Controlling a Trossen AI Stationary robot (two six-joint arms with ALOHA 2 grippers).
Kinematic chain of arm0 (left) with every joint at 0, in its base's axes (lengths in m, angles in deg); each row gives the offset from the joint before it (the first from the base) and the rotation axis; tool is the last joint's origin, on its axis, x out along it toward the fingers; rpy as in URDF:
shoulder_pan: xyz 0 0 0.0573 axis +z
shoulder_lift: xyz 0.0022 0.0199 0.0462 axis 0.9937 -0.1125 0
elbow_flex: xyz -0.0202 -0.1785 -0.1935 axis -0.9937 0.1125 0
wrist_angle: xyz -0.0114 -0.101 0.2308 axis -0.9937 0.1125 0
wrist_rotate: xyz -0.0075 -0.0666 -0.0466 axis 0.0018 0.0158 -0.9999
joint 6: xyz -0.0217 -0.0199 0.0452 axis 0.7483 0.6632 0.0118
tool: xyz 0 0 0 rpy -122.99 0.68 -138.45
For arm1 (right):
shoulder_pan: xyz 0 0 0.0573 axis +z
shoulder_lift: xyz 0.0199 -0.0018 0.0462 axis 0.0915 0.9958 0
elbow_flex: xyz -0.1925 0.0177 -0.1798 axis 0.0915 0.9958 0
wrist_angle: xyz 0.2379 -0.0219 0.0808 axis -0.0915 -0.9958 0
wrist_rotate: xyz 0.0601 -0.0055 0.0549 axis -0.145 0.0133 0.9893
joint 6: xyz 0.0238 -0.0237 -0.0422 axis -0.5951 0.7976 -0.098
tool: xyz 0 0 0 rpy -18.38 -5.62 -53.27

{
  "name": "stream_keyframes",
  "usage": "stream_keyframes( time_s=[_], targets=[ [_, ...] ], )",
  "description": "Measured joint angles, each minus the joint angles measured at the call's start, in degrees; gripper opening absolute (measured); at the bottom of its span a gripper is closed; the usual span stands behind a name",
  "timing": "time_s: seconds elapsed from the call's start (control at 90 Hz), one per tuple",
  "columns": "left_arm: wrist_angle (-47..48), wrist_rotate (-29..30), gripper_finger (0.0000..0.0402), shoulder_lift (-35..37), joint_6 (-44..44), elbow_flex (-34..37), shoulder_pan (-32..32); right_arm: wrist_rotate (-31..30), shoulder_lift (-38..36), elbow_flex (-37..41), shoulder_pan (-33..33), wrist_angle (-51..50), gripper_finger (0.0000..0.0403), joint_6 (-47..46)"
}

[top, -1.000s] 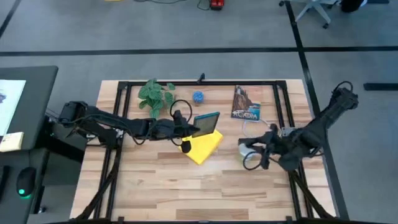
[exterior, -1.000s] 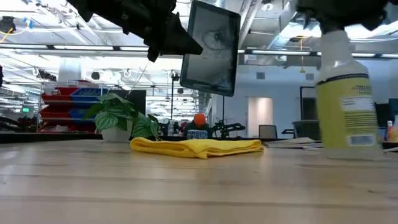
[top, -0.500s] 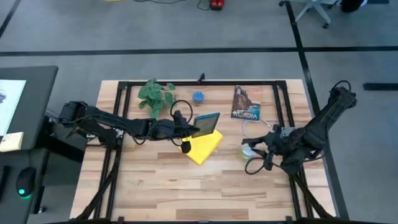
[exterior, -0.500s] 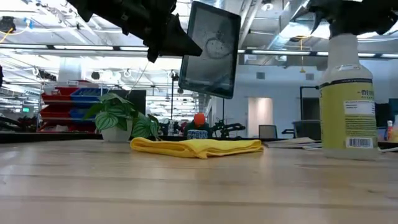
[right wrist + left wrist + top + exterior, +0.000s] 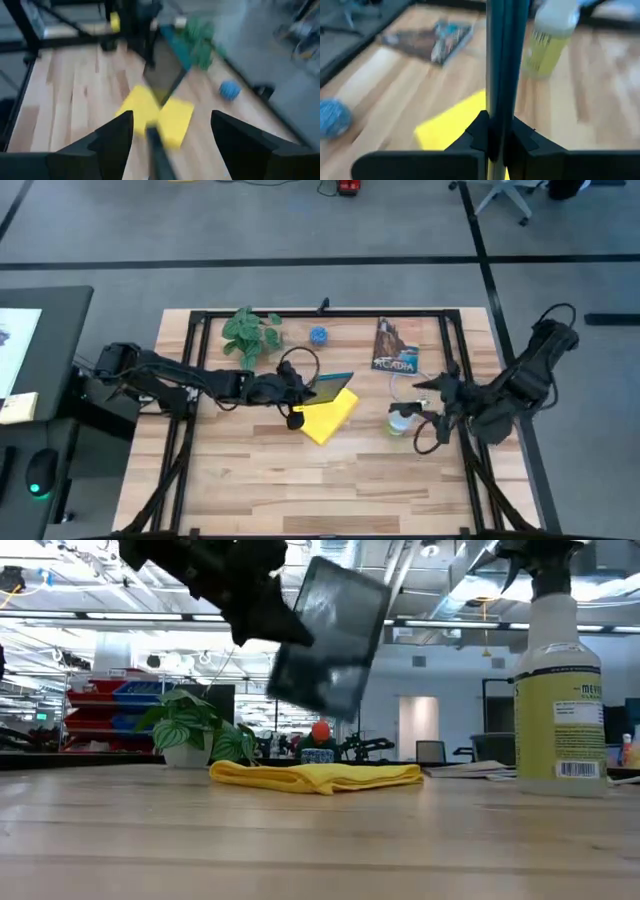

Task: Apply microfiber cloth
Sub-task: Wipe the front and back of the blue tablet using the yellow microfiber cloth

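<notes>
"ACADIA" — on the book [image 5: 396, 345]; "MEYER" — on the spray bottle [image 5: 559, 700].

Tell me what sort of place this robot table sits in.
Probably an open lab or workshop floor: the wooden table stands on grey floor marked with dark tape lines, an office chair sits nearby, and red storage bins and ceiling strip lights show behind.

lab/workshop | wooden bench [image 5: 250, 490] | red parts shelves [image 5: 110, 705]
</notes>
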State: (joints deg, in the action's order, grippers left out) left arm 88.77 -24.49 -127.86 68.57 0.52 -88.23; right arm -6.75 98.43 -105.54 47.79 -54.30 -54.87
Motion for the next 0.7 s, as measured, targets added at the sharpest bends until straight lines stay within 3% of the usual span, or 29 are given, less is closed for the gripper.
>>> stream_keyframes(
  time_s=[0.122, 0.211, 0.3, 0.389, 0.478, 0.7],
  targets=[
    [12.28, -0.88, 0.0011, 0.0, -1.98, -5.62, 0.54, -0.19, 0.0, -2.0, -4.08, 13.2, 0.0248, 15.14],
    [13.25, -3.12, 0.0011, 0.0, -4.69, -6.94, 1.26, 3.35, 0.57, -2.03, -7.66, 22.87, 0.0245, 24.93],
    [9.21, -7.77, 0.0011, 0.0, -6.69, -6.4, 1.88, 7.98, 2.64, -2.03, -11.36, 28.1, 0.0244, 29.69],
    [3.45, -8.7, 0.0011, -0.83, -7.31, -4.18, 1.86, 11.0, 5.96, -1.98, -14.43, 29.22, 0.0244, 30.11],
    [-0.91, -8.84, 0.0011, -1.88, -7.33, -0.85, 1.82, 11.26, 10.15, -1.94, -16.88, 29.04, 0.0244, 29.77],
    [-22.51, -8.41, 0.0011, -4.59, -4.62, 10.25, 1.74, 11.26, 20.08, -1.83, -18.75, 32.51, 0.0244, 29.09]
  ],
)
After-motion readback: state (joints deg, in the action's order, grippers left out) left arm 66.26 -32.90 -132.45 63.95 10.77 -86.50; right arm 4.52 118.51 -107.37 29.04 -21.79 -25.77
